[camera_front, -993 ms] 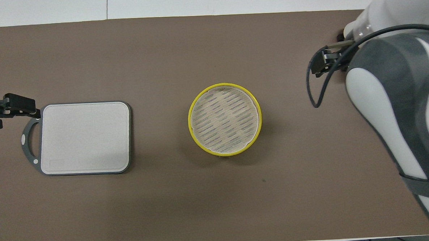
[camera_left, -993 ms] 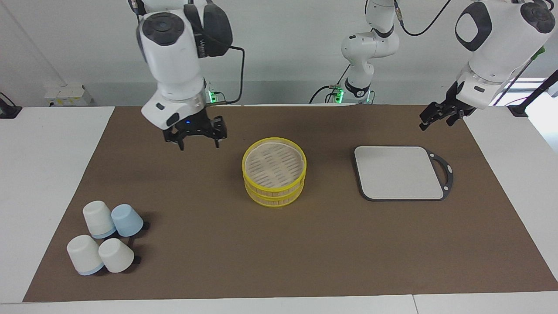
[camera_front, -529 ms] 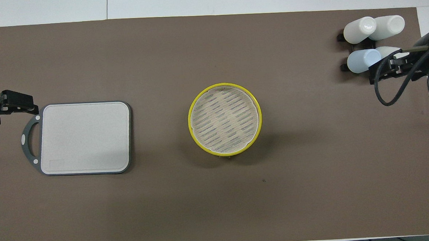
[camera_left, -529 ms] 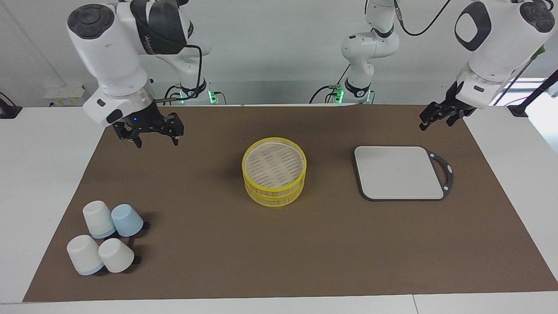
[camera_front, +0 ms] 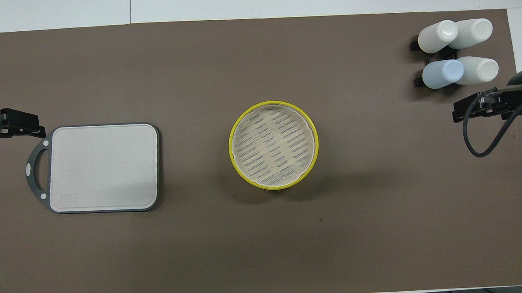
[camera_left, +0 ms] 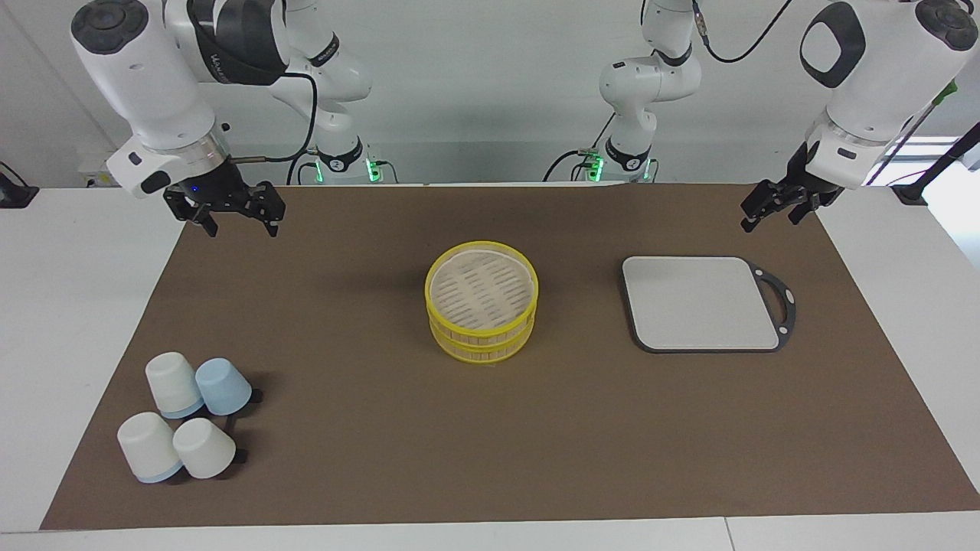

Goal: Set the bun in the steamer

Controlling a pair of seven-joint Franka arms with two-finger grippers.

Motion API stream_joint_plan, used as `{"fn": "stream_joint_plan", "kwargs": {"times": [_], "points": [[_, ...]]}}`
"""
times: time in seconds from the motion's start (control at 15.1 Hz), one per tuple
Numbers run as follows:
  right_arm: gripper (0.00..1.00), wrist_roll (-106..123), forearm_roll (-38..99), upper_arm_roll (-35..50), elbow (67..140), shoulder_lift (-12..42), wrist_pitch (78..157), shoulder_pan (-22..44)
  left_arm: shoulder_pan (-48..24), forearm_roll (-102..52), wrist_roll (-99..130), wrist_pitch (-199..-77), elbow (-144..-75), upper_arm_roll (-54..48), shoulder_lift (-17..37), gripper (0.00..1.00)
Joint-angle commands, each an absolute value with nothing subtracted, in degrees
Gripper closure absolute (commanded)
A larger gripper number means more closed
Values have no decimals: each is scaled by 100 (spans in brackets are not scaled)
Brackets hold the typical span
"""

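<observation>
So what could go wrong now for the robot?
No bun shows anywhere, and the steamer has its lid on, so nothing can go in yet. Both the left gripper and the right gripper hang open and empty at the mat's ends. The cups stand tightly together; a reach near them might knock one over.
</observation>
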State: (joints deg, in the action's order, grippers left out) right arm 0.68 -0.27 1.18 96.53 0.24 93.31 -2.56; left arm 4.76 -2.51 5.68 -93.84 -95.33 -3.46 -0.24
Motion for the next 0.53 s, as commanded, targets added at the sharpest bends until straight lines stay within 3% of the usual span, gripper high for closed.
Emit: {"fn": "stream_joint_plan", "kwargs": {"times": [0.0, 0.46], "points": [[0, 457, 123, 185, 9896, -158, 9466, -536, 448, -149, 510, -9466, -9598, -325, -114, 0], [0, 448, 114, 176, 9853, -141, 9475, -545, 422, -149, 519, -9466, -9598, -325, -114, 0]]}}
